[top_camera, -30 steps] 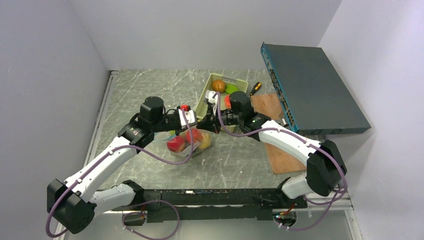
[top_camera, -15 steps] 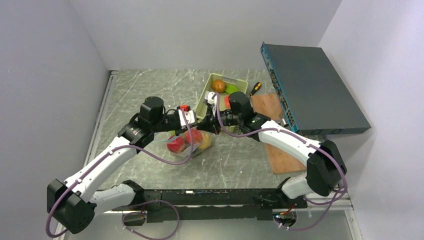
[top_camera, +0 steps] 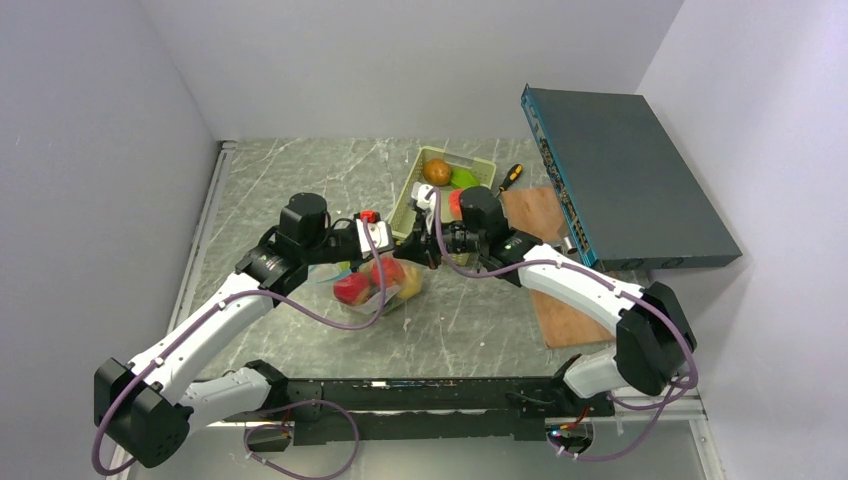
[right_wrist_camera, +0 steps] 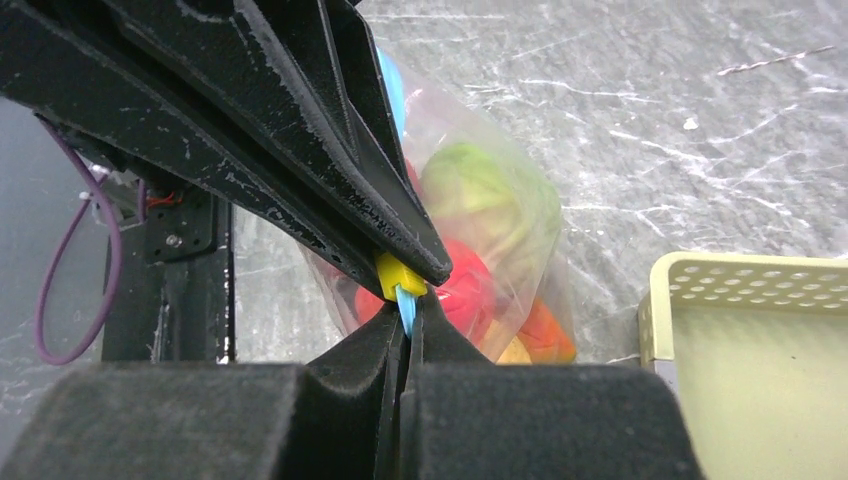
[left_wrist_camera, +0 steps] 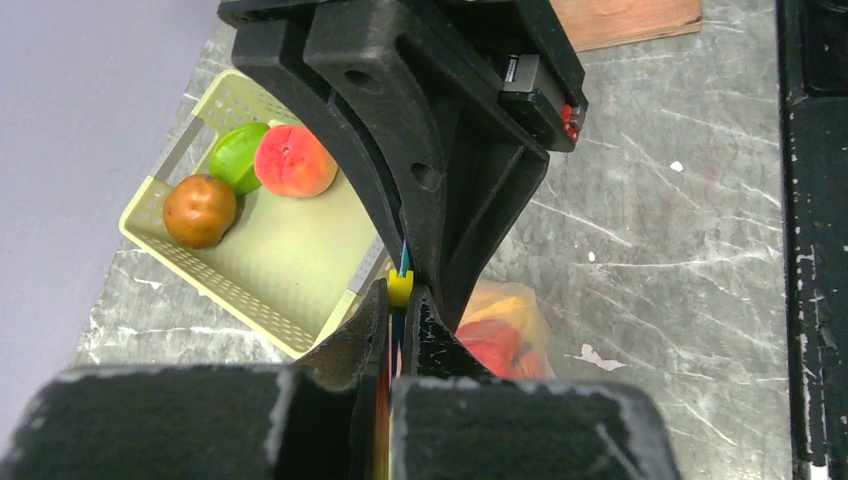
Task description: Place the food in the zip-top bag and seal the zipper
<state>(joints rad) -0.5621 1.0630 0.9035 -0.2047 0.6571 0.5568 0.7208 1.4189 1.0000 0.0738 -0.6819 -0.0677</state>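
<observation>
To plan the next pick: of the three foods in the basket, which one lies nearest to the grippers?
The red one. The green one lies next to it but further away, and the brown one is farthest.

Left arm point(top_camera: 215, 320) and right arm point(top_camera: 575, 280): white link shells, round black joint housings point(top_camera: 303, 215), purple cables point(top_camera: 330, 318) looping along both, black bases on scuffed black rail point(top_camera: 420, 395), grainy matte-black tapered fingers point(left_wrist_camera: 352, 345).

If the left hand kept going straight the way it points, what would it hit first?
The right hand: it sits tip to tip with the left hand, both shut on the zipper, so contact looks immediate.
</observation>
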